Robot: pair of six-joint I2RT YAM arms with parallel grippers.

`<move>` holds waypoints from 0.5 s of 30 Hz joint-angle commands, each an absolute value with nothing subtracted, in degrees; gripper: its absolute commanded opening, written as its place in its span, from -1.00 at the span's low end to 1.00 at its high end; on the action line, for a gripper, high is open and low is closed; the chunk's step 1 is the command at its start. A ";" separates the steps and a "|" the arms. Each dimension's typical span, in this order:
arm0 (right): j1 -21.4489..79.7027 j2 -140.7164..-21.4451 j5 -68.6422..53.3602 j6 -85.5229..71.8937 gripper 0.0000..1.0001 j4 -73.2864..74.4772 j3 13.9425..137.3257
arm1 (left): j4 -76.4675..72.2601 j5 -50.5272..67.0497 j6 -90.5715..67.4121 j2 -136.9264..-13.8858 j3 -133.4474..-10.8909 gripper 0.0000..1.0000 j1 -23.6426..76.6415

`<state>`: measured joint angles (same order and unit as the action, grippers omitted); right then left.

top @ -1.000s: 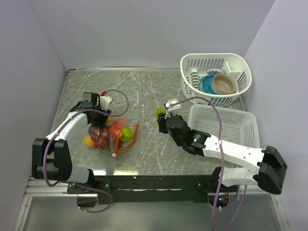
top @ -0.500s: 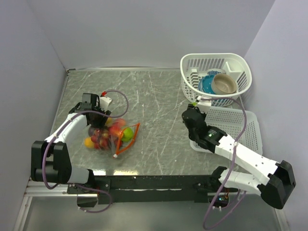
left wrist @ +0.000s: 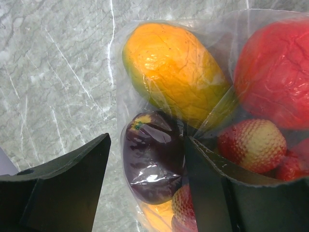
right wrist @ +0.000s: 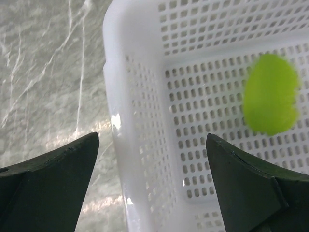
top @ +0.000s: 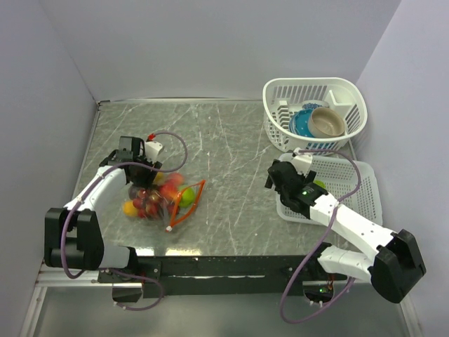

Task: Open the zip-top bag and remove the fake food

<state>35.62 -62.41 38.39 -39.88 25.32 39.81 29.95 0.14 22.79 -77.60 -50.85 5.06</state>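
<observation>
The zip-top bag (top: 158, 198) lies at the table's left, its orange zip strip (top: 189, 202) gaping toward the middle. It holds fake food (top: 149, 201): an orange mango (left wrist: 176, 72), a dark purple piece (left wrist: 152, 157) and red pieces (left wrist: 277, 72). My left gripper (top: 147, 175) (left wrist: 146, 140) stands open astride the bag's far corner. Its right finger (left wrist: 212, 183) touches the plastic and its left finger is apart from it. My right gripper (top: 283, 180) (right wrist: 152, 137) is wide open and empty over the left rim of the white tray (right wrist: 118, 121). A green piece (top: 320, 184) (right wrist: 270, 94) lies blurred inside the tray.
A white round basket (top: 349, 90) at the back right holds a blue bowl (top: 302, 123) and a beige bowl (top: 327, 123). The slotted tray (top: 365, 175) sits just in front of it. Grey walls close in the left and back of the table.
My right arm swung from mid-table to the tray carrying the green piece, then opened; the piece now lies in the tray. The left arm and bag have barely moved.
</observation>
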 commanded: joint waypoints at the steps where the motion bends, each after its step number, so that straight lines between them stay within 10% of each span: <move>1: 34.98 -64.76 32.80 -42.54 1.00 26.28 41.48 | 30.85 1.32 22.50 -75.85 -50.71 0.37 4.83; 15: 37.08 -82.52 16.43 -38.67 1.00 17.40 51.93 | 31.20 1.06 22.59 -74.62 -50.71 0.37 4.83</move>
